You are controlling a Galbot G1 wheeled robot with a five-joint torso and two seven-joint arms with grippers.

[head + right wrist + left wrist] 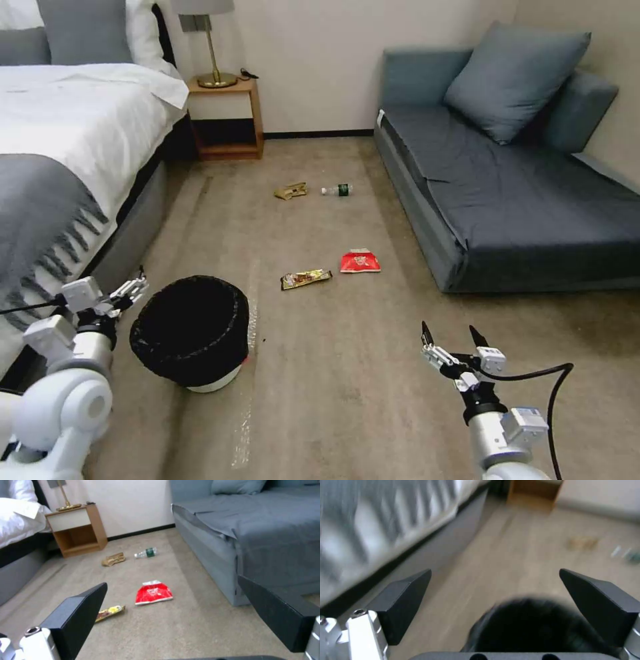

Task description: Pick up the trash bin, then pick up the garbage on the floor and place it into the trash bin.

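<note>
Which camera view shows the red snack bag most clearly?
The right wrist view: the red snack bag lies large and unobstructed on the carpet beyond the open right gripper. In the head view the bag is whole but smaller, near the sofa. The blurred left wrist view gives no clear sight of it.

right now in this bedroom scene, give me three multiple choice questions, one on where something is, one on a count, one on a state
1. Where does the trash bin stand?
A. On the sofa
B. On the floor beside the bed
C. On the nightstand

2. How many pieces of garbage lie on the floor?
A. Two
B. Six
C. Four

3. How is the right tool?
A. Open and holding nothing
B. Shut on the bottle
C. Shut on the bin rim

Answers:
1 B: the bin sits on the carpet near the bed, by the left tool.
2 C: red snack bag, candy bar wrapper, tan paper wrapper and bottle.
3 A: its fingers stand apart above bare carpet.
</note>
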